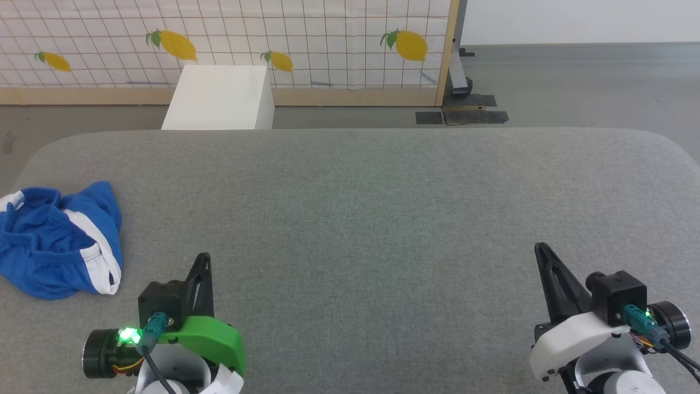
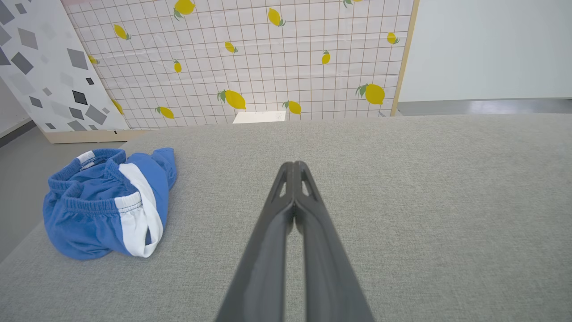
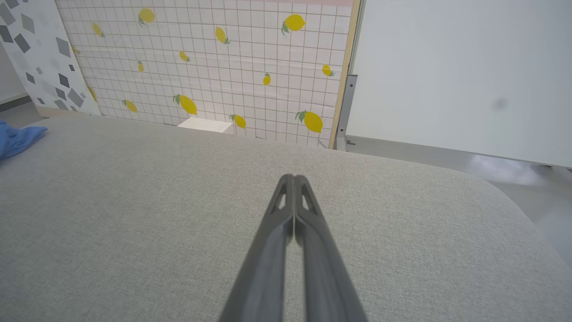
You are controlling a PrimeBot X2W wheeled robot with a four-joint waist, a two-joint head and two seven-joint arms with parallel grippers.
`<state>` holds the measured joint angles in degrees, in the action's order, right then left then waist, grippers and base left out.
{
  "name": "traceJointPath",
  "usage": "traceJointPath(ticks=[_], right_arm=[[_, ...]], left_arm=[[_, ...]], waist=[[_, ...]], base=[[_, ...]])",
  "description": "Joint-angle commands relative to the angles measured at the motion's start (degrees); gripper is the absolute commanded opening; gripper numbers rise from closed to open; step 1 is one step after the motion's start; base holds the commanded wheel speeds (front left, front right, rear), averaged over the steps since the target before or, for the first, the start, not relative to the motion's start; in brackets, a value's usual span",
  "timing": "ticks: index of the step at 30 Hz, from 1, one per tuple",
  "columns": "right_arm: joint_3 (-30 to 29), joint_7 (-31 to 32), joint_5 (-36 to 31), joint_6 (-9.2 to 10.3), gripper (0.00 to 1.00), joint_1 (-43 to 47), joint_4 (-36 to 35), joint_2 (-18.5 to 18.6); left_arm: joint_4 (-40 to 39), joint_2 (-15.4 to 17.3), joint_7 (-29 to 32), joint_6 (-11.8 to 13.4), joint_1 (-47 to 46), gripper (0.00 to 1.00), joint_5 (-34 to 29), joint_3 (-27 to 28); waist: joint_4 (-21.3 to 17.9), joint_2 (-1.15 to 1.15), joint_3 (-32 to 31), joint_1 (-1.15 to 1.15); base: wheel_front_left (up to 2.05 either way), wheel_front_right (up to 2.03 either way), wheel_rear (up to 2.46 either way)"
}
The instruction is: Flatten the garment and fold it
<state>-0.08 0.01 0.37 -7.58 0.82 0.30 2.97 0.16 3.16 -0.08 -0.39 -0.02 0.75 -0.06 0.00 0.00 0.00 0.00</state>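
Note:
The garment (image 1: 57,241) is a pair of bright blue shorts with white side stripes, lying crumpled in a heap near the left edge of the grey padded table (image 1: 361,219). In the left wrist view the garment (image 2: 105,203) sits to the left of the fingers, waistband gathered and facing up. My left gripper (image 1: 203,258) is shut and empty, a short way to the right of the heap. My right gripper (image 1: 540,247) is shut and empty at the table's front right. A blue corner of the garment (image 3: 18,138) shows at the far left of the right wrist view.
A white box (image 1: 221,98) stands on the floor behind the table. A lemon-print tiled panel (image 1: 306,44) with a wooden frame runs along the back. The table's rounded corners and edges lie close to the heap on the left.

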Motion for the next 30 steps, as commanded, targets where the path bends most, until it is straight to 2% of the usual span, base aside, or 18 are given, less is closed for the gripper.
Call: traceJointPath(ticks=[1,30], right_arm=[[0.1,0.0,-0.4,0.09,0.0,-0.8,-0.3,-0.1],[0.1,0.0,-0.4,0.09,0.0,-0.8,-0.3,-0.1]], left_arm=[[-0.2,-0.3,0.1,0.4,0.0,0.0,-0.8,0.1],[-0.2,-0.3,0.1,0.4,0.0,0.0,-0.8,0.1]], waist=[[0.0,0.0,0.0,0.0],[0.0,0.0,0.0,0.0]], base=[[0.0,0.0,0.0],[0.0,0.0,0.0]])
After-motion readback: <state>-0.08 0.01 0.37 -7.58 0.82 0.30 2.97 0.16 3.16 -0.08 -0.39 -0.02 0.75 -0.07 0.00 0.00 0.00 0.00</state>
